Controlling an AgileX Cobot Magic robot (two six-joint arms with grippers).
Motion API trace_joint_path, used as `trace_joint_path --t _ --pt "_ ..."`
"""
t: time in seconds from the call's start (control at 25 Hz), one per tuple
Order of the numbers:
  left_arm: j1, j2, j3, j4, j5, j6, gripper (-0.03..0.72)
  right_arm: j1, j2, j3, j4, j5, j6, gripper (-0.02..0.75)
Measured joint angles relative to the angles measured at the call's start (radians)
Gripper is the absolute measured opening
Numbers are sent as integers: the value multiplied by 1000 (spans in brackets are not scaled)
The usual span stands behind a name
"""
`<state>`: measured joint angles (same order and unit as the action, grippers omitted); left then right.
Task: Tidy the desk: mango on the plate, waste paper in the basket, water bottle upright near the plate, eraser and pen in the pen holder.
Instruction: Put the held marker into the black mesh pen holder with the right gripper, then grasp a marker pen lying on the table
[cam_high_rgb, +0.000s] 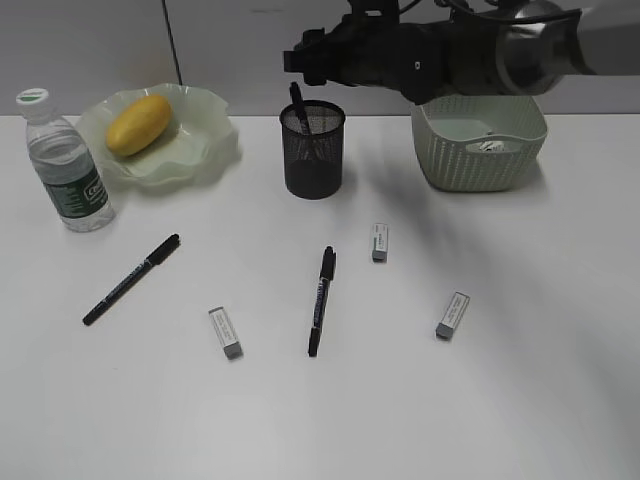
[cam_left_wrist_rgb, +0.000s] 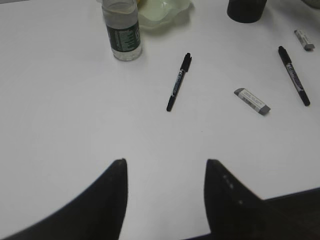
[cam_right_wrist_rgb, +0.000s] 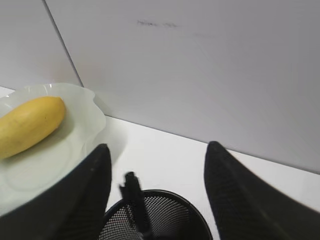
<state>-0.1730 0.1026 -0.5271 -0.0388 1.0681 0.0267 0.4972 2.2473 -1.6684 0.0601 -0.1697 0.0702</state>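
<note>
The yellow mango (cam_high_rgb: 139, 124) lies on the pale green wavy plate (cam_high_rgb: 205, 150) at back left; both show in the right wrist view, mango (cam_right_wrist_rgb: 27, 125), plate (cam_right_wrist_rgb: 82, 107). The water bottle (cam_high_rgb: 65, 165) stands upright left of the plate. A black pen (cam_high_rgb: 299, 105) stands in the black mesh pen holder (cam_high_rgb: 313, 150). My right gripper (cam_high_rgb: 300, 58) is open just above it, the pen (cam_right_wrist_rgb: 136, 205) below its fingers (cam_right_wrist_rgb: 156, 152), not gripped. Two more pens (cam_high_rgb: 132, 278) (cam_high_rgb: 320, 300) and three erasers (cam_high_rgb: 226, 332) (cam_high_rgb: 380, 242) (cam_high_rgb: 452, 315) lie on the desk. Waste paper (cam_high_rgb: 488, 146) lies in the basket (cam_high_rgb: 480, 160). My left gripper (cam_left_wrist_rgb: 166, 164) is open and empty.
A grey wall runs along the desk's far edge, close behind the plate, pen holder and basket. My right arm stretches from the upper right across above the basket.
</note>
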Motion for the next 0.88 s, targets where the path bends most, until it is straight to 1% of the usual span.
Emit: trace_joint_path --t 0.08,0.16,0.32,0.48,0.6,0.72,0.88 --pt "0 0 0 0 0 0 381 0 -24 0 -3 68 0 490" --pt "0 0 0 0 0 0 381 0 -63 0 -12 178 0 494" --pt "0 0 0 0 0 0 381 0 -164 -1 -37 507 -14 498" --pt "0 0 0 0 0 0 381 0 -240 -1 -66 885 -24 499" --pt "0 0 0 0 0 0 381 0 -278 -1 -82 1086 -49 499" --pt "0 0 0 0 0 0 381 -12 -317 -1 -80 1196 -58 499" --pt "0 0 0 0 0 0 381 -47 -404 48 -47 1245 -65 498"
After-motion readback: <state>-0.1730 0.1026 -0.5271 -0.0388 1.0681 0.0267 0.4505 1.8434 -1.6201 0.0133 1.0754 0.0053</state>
